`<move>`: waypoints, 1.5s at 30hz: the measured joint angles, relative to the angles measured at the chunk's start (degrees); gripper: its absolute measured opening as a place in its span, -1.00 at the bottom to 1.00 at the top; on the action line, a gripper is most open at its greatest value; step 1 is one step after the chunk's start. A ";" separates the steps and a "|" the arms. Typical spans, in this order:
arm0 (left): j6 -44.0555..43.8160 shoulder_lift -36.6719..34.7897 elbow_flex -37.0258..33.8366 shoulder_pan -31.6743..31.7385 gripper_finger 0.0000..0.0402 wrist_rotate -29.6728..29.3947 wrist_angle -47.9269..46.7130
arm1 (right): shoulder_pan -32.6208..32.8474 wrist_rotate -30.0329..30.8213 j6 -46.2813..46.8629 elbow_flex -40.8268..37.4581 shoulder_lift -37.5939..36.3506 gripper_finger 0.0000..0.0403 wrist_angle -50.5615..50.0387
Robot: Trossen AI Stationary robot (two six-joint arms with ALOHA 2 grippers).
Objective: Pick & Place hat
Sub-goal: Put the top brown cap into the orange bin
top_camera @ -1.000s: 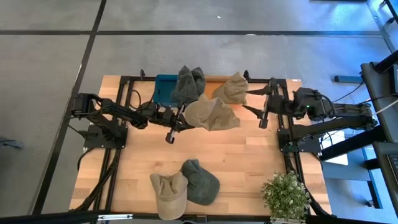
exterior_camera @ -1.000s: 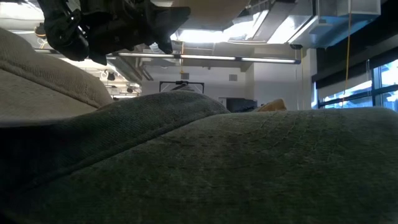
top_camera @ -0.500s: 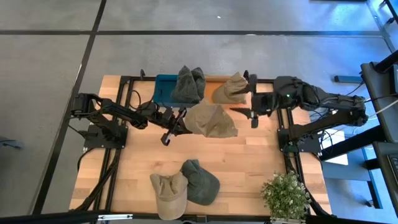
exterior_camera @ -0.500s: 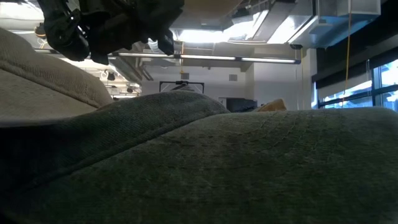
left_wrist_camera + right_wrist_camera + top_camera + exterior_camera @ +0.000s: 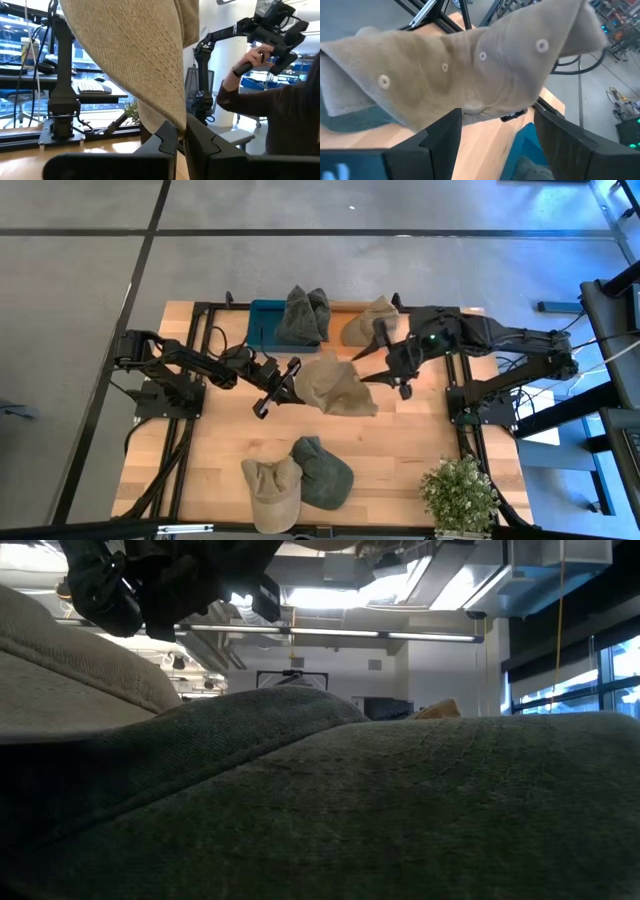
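Observation:
A tan hat [image 5: 335,385] hangs over the middle of the table, with my left gripper [image 5: 293,380] shut on its left side. My right gripper [image 5: 380,360] stands open just to the hat's right. In the right wrist view the hat's eyelet-dotted crown [image 5: 470,75] spreads ahead of the open fingers, and I see no touch. Another tan hat [image 5: 370,322] lies in the orange bin at the far edge. Green hats [image 5: 302,315] lie on the blue bin [image 5: 262,325]. My left gripper pinches a folded edge of the tan hat [image 5: 179,122] between its two fingers [image 5: 165,145]. The fingers come roughly level from the table's left. The hat stretches away from the fingertips toward the right arm, lifted clear of the table.
A tan hat [image 5: 272,492] and a green hat [image 5: 325,473] lie near the front edge and fill the low view [image 5: 400,810]. A potted plant [image 5: 460,492] stands at the front right. A person [image 5: 280,110] shows beyond the table in the left wrist view.
My right gripper has swung toward the table's left, up to the held hat, rolling as it went and staying open. My left gripper has rolled in place, still shut. The tan hat has turned with it and now lies a little nearer the front edge.

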 joint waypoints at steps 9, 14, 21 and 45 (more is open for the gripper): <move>0.17 0.00 0.00 0.04 -0.94 -0.03 -0.06 | 1.87 -0.41 -1.22 -0.03 1.39 0.02 0.11; 0.50 0.00 0.00 0.08 -0.94 -0.08 -0.06 | 2.65 0.25 2.70 -0.03 0.55 -0.07 0.78; 0.57 0.00 0.00 0.08 -0.94 -0.25 -0.06 | 2.59 6.94 15.16 -0.05 0.77 -0.08 0.71; 8.06 0.00 0.00 0.10 -0.94 -0.21 -0.06 | 2.22 9.97 41.45 -0.09 0.58 -0.08 -0.86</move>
